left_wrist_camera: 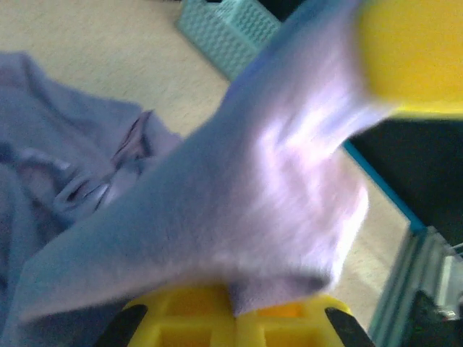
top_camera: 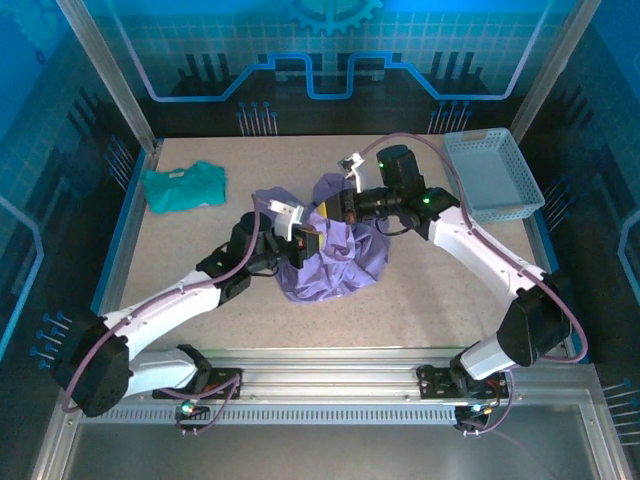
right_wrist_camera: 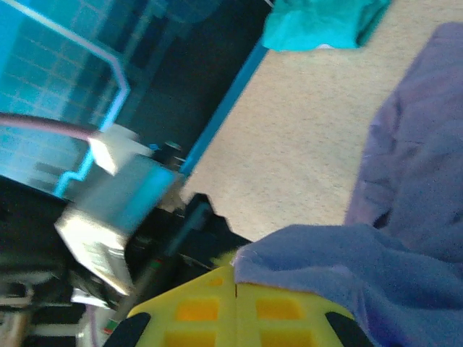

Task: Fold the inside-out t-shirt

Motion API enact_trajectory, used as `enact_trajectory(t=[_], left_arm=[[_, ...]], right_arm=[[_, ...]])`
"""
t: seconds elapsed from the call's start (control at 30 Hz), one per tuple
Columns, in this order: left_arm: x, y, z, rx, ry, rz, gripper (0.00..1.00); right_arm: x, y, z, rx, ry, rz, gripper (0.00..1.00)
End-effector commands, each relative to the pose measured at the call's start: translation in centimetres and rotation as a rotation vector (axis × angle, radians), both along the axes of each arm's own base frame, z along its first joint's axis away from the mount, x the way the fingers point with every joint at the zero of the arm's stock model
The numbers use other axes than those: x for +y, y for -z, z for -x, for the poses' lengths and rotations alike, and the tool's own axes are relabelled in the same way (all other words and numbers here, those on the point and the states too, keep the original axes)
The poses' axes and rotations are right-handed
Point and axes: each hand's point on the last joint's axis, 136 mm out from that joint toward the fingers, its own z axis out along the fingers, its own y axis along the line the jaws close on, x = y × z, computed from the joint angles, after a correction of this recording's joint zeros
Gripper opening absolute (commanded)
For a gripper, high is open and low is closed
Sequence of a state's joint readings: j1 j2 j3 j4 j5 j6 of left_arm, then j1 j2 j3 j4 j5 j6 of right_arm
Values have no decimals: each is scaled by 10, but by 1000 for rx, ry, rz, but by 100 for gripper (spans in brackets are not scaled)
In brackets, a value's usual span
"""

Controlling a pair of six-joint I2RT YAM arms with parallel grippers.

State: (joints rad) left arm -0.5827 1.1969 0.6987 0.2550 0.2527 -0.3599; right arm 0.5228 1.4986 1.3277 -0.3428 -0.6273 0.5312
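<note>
- The t-shirt (top_camera: 335, 255) sits bunched at the middle of the tabletop (top_camera: 440, 290).
- Our left jaws, at its 9 o'clock, and right jaws, at 12 o'clock, are clamped tight on its cloth.
- We may be pinching several layers, so pulling could twist it.

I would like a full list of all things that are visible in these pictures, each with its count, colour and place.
lavender t-shirt: one, lavender-purple, crumpled at the middle of the table
teal shirt: one, teal-green, far left of the table, apart from the t-shirt
basket: one, light blue, far right corner of the table
table: one, beige top
arms: two, white and black, left arm and right arm, reaching from the near edge to the t-shirt
left end effector: one, yellow fingers, shut on the lavender t-shirt
right end effector: one, yellow fingers, shut on the lavender t-shirt
</note>
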Motion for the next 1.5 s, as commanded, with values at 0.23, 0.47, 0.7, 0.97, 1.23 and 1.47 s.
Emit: enact_trajectory(t=[0.23, 0.47, 0.7, 0.97, 1.23, 1.47], left_arm=[[10, -51, 39, -152, 216, 250, 0], [15, -56, 39, -161, 214, 270, 0], [17, -60, 43, -175, 216, 274, 0], [19, -59, 45, -183, 212, 259, 0], [22, -55, 39, -179, 180, 232, 0], [26, -51, 35, -176, 139, 207, 0]], right_arm=[[-18, 7, 15, -181, -127, 152, 24], [-26, 11, 55, -312, -267, 111, 31], [-17, 34, 53, -344, -322, 125, 36], [7, 44, 58, -368, -444, 112, 42], [6, 42, 69, -367, -471, 74, 26], [3, 37, 71, -384, -467, 84, 2]])
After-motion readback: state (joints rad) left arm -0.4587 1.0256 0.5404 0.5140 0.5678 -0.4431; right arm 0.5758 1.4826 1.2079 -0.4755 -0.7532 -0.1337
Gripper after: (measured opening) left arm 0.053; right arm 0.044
